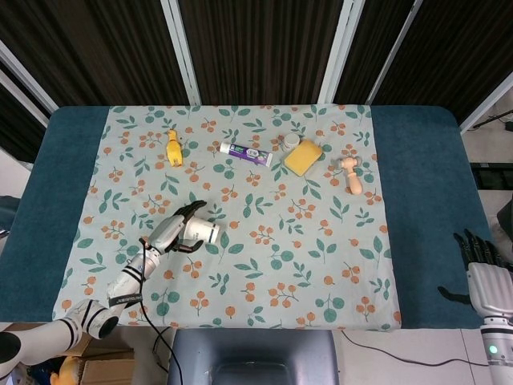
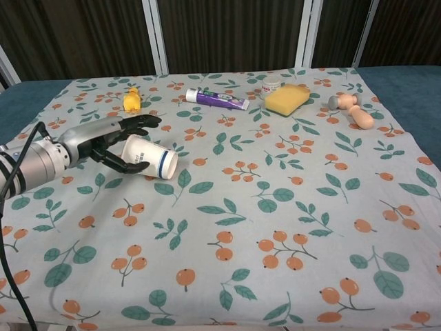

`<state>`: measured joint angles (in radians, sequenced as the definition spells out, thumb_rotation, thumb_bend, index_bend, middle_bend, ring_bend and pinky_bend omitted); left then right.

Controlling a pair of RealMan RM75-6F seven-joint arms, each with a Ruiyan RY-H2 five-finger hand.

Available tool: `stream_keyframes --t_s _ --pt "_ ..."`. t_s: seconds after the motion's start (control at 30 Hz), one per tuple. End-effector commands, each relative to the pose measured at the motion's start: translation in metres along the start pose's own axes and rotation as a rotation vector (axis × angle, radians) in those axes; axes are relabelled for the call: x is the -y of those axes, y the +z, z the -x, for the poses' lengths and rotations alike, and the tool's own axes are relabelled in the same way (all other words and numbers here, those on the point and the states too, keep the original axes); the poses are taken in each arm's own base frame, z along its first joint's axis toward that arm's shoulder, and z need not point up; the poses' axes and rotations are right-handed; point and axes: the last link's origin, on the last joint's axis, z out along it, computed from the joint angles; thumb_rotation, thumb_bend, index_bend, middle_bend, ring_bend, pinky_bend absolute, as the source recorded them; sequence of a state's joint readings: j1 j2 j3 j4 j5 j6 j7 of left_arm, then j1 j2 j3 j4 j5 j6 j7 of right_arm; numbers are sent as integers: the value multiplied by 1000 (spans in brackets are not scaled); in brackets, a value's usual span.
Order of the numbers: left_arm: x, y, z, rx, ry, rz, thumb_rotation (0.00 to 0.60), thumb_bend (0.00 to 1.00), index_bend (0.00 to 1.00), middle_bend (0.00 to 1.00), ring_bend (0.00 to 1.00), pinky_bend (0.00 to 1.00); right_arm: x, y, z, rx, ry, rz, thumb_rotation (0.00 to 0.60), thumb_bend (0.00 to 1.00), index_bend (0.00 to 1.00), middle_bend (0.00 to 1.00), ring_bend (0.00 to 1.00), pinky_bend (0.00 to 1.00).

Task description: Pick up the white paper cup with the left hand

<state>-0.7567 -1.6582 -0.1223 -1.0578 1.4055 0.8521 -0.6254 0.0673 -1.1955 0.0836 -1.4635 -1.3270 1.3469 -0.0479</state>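
Fingers [image 1: 191,210] of left hand [image 1: 175,228] spread around one paper cup [image 1: 200,233] lying sideways on surface [image 1: 417,200], grasp unclear. Right hand [image 1: 485,281] at surface edge, fingers apart, holding nothing.

Chest view: one cup [image 2: 149,157], left hand [image 2: 110,141] fingers loosely around it; one sponge [image 2: 287,98], one tube [image 2: 217,98].

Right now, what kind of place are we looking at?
Probably a robot test setup, not a home: a table under a leaf-print cloth, dark slatted panels behind, and unrelated items like a toothpaste tube and sponge.

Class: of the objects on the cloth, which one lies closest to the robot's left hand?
The white paper cup, lying on its side at the left hand; the other objects sit along the far edge.
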Motion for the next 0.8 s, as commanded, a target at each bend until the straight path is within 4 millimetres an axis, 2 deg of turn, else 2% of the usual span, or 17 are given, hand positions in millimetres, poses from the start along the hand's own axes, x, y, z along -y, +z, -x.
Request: stream_keyframes --t_s 0.03,0.17,0.37,0.57,0.8 --pt "-5 -2 -3 -29 117 42 600 364 0 0 0 24 -1 0 0 0 3 3 600 18 0 0 0 0" --pt "-13 -3 -8 -26 356 94 600 364 0 0 0 3 -1 0 -1 -9 1 1 600 18 0 0 0 0" --pt "-50 0 -15 14 769 138 600 342 0 0 0 0 -2 1 -1 -6 3 10 600 18 0 0 0 0" --pt "-87 1 2 80 1037 60 600 335 0 0 0 0 -1 3 2 -2 -1 23 600 19 0 0 0 0" --pt "-111 7 28 105 1235 -28 600 334 0 0 0 0 -6 5 3 7 2 37 600 19 0 0 0 0"
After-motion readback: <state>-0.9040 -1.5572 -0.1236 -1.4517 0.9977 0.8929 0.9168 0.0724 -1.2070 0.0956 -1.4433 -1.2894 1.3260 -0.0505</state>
